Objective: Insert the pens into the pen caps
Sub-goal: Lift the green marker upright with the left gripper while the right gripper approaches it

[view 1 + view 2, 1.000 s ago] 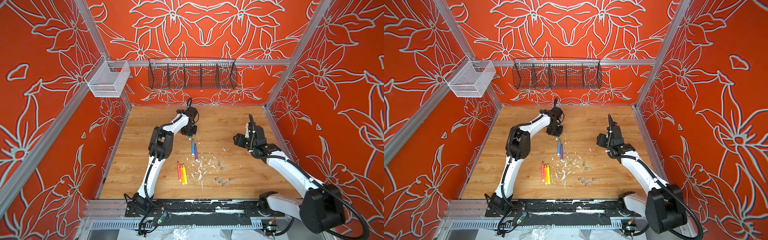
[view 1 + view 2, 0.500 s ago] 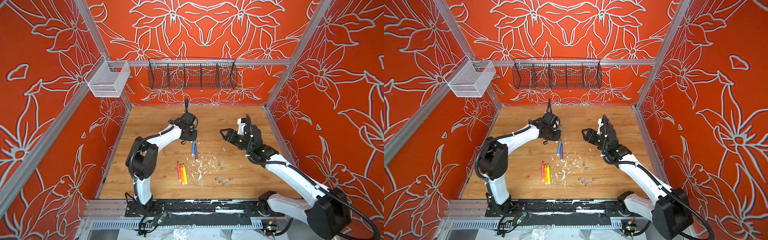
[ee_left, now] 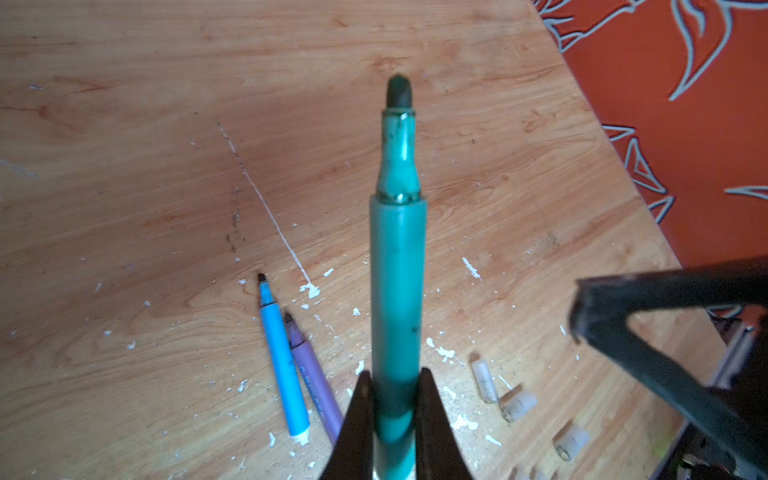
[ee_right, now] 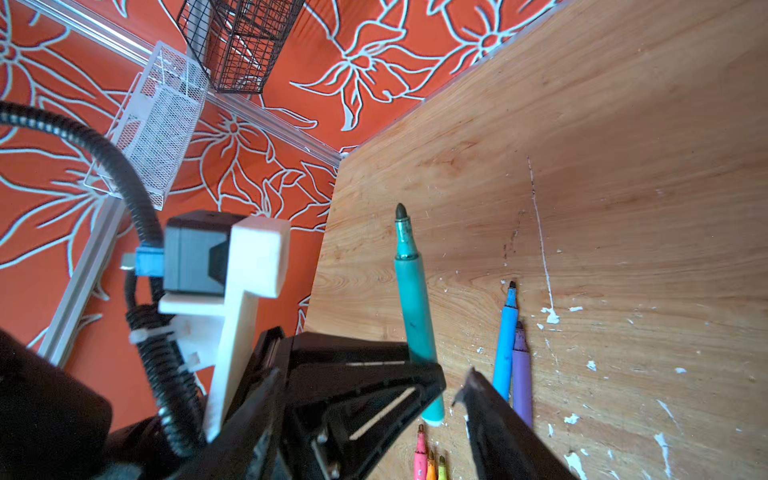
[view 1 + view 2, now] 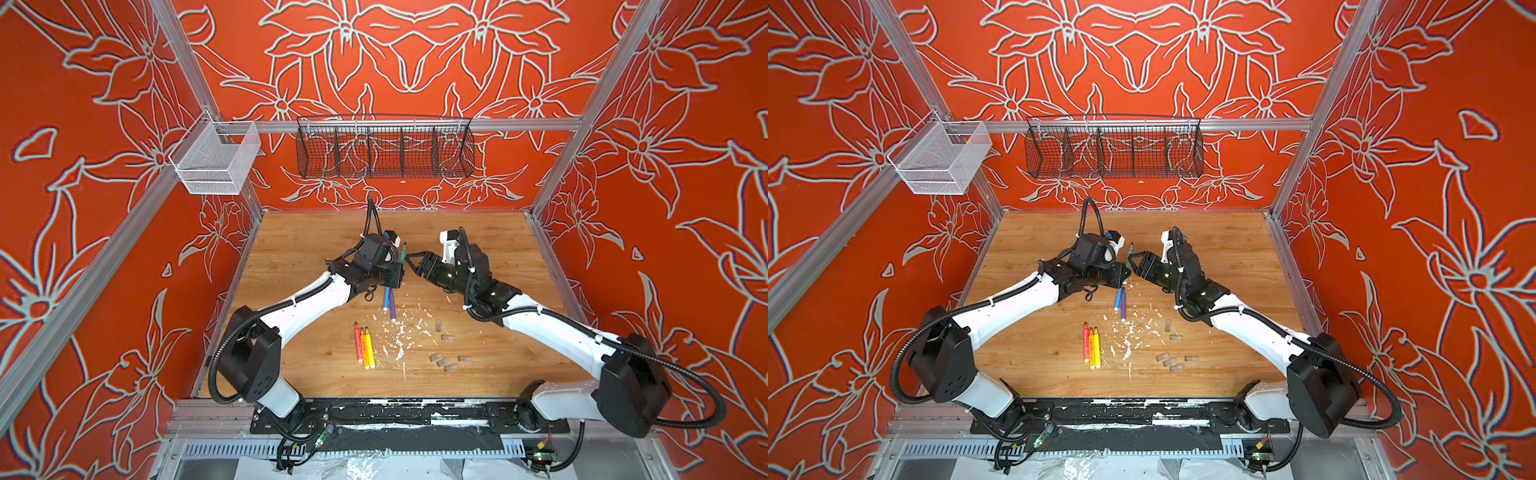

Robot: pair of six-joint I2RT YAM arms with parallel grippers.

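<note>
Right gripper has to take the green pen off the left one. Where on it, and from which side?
Probably the bare barrel of the green pen, between the left gripper and the tapered neck. The lower barrel is clamped and the neck narrows. The right gripper, open beside it, should come from its own side, jaws across the barrel.

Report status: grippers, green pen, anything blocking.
Left gripper shut on green pen, tip bare. Right gripper open, empty, close beside the pen. Six caps loose on table. Nothing in the way.
</note>
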